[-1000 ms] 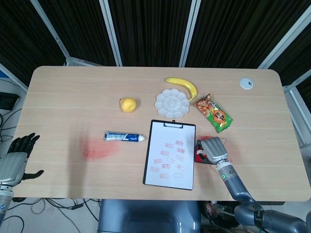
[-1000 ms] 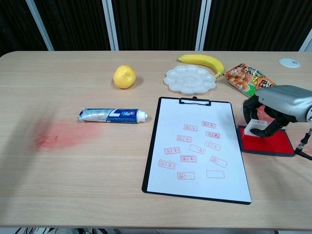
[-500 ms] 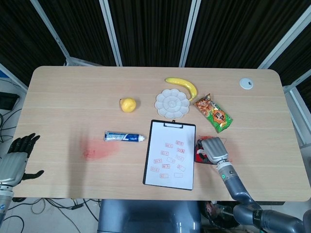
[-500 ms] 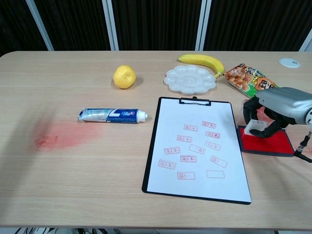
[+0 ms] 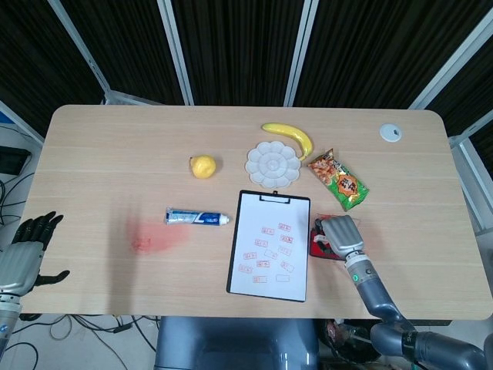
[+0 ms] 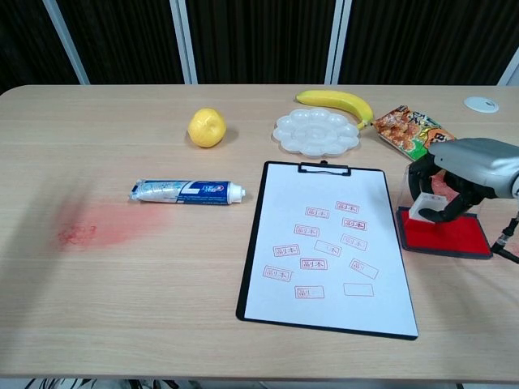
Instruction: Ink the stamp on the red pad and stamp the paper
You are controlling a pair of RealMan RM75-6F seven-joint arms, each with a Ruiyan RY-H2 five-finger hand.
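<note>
- Right hand (image 6: 454, 182) now sits slightly higher and further right over the pad (image 6: 444, 235) than half a second ago, and the stamp (image 6: 423, 209) in its fingers looks lifted a touch off the red surface; the shift is small.
- Nothing else differs: the paper (image 6: 328, 243) on its clipboard, toothpaste (image 6: 187, 192), lemon (image 6: 207, 127), palette (image 6: 316, 133), banana (image 6: 336, 102) and snack bag (image 6: 413, 128) lie as they did.
- That hand pinches the white stamp between curled fingers, at the pad's far-left corner, just beside the clipboard's right edge.
- Left hand (image 5: 27, 254) hangs off the table's left edge with fingers spread, holding nothing.
- Step in hand, as I judge it: finishing the inking and carrying the stamp to the paper.
- To do it well, keep the stamp face level and lift straight up before going left, so the pad is not dragged.
- Many red marks already crowd the lower half of the sheet; the bare upper part under the clip is the cleanest target.
- Press down squarely once, without rocking, to avoid a smeared print.
</note>
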